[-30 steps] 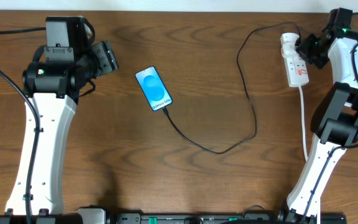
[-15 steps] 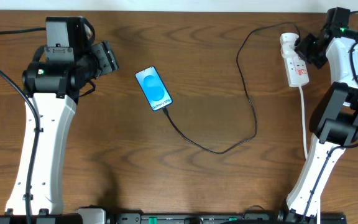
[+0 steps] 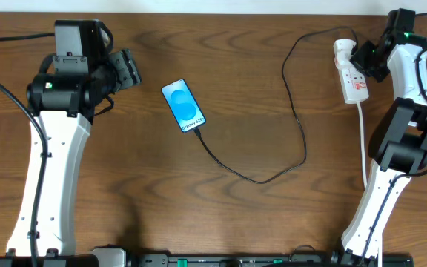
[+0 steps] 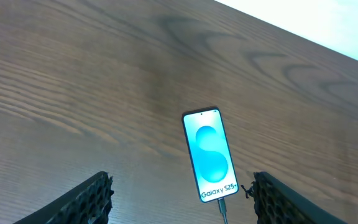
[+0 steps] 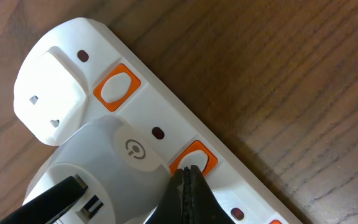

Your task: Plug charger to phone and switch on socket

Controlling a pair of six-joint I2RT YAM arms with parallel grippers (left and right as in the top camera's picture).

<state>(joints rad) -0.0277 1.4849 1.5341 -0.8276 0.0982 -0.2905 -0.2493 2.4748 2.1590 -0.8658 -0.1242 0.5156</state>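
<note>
The right pincer [image 5: 184, 180], closed, has edged onto the socket [image 3: 352, 80] switch [image 5: 195, 158].

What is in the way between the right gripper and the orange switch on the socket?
Nothing that I can see. The right gripper has its tips closed, right at the orange switch on the socket. The round white plug sits beside them, not in between.

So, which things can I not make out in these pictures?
Whether the switch is on: the fingers cover part of it in the right wrist view; overhead, too small.
Whether the charger is fully in the phone: too small overhead, and still too small in the left wrist view.
</note>
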